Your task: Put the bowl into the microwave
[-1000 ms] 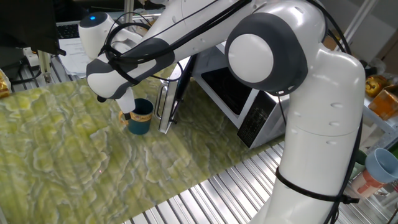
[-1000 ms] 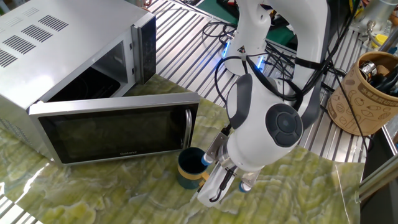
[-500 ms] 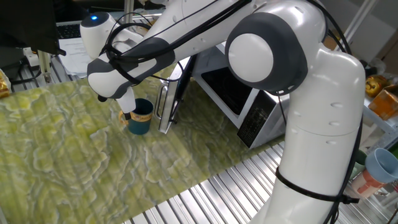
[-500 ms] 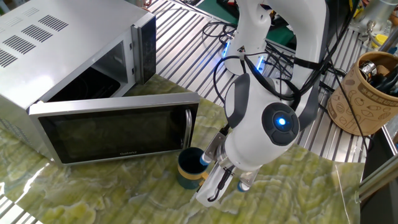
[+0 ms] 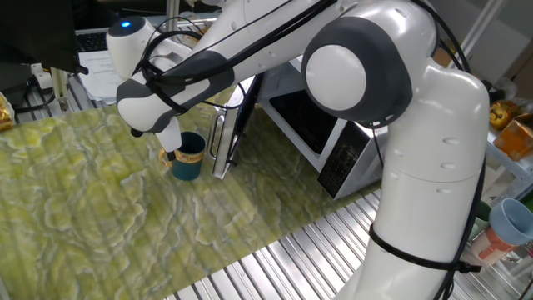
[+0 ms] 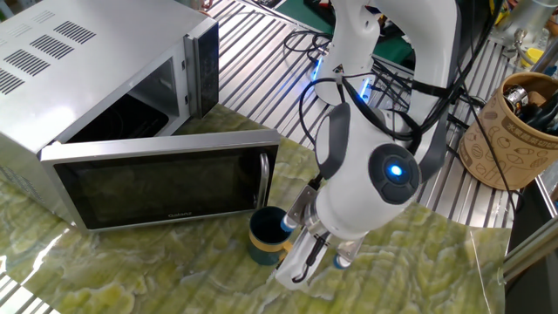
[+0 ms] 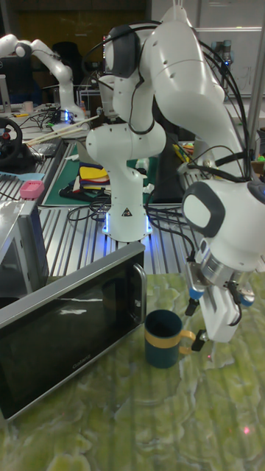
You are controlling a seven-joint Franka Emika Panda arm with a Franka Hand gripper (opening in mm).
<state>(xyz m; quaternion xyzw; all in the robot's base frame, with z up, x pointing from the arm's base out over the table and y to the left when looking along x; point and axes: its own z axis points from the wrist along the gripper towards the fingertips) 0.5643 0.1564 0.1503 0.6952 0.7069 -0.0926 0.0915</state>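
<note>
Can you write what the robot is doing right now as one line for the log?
stage: grasping | gripper: at bowl handle, not gripping yet | bowl: upright on table by door | microwave: door open

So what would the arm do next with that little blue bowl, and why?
Probably close the hand on the yellow handle and lift. The bowl stands on the mat by the handle end of the microwave door, which is only partly open, so it still blocks much of the way into the cavity. The fingers do not pinch the handle yet.
</note>
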